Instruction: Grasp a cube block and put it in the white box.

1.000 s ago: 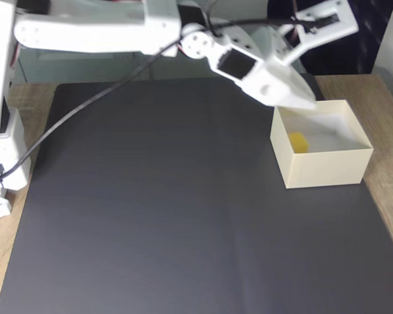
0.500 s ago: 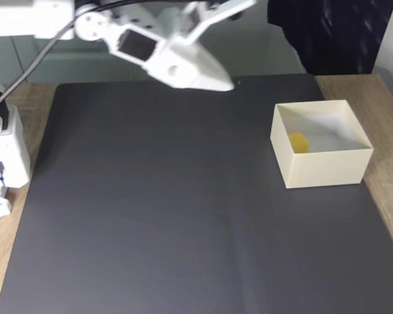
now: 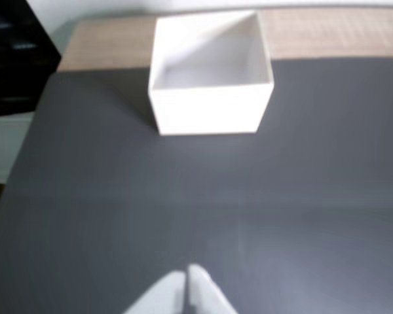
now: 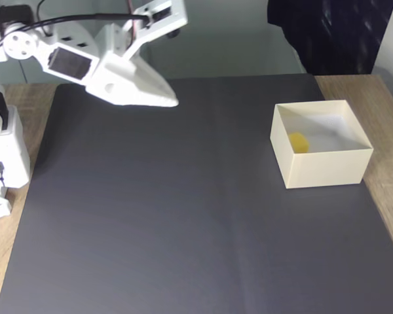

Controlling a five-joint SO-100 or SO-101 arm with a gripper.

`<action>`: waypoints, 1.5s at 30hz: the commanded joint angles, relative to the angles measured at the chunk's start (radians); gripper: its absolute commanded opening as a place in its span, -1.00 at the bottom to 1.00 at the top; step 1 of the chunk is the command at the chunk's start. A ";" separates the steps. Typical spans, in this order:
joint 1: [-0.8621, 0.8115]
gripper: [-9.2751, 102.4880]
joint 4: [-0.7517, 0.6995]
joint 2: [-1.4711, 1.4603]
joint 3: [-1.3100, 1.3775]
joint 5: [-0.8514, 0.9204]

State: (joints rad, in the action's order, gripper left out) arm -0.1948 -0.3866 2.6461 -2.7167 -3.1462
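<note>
One small yellow cube block [image 4: 298, 142], rounded at its edges, lies inside the one white box [image 4: 324, 168] at right centre of the fixed view, by its left wall. The box is square, thin-walled, open-topped, on a matte black mat [image 4: 183, 216] over the wooden counter [image 4: 390, 176]. One white plastic tool [image 4: 172, 101], tips pressed together and empty, hangs at upper left.

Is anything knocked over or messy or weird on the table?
Nothing stands out. The white box sits upright on the dark mat, and the cube block lies inside it near one wall. The hand is shut, away from the box, above the mat's far side in the fixed view.
</note>
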 commanded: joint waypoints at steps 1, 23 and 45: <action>0.011 -0.84 -0.069 0.146 -0.057 -0.006; -0.037 -0.84 -0.535 0.627 -0.270 0.020; 0.005 -0.83 -0.787 0.634 -0.360 0.143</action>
State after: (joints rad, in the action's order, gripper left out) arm -0.1994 -1.1735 3.2735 -3.0741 -3.0066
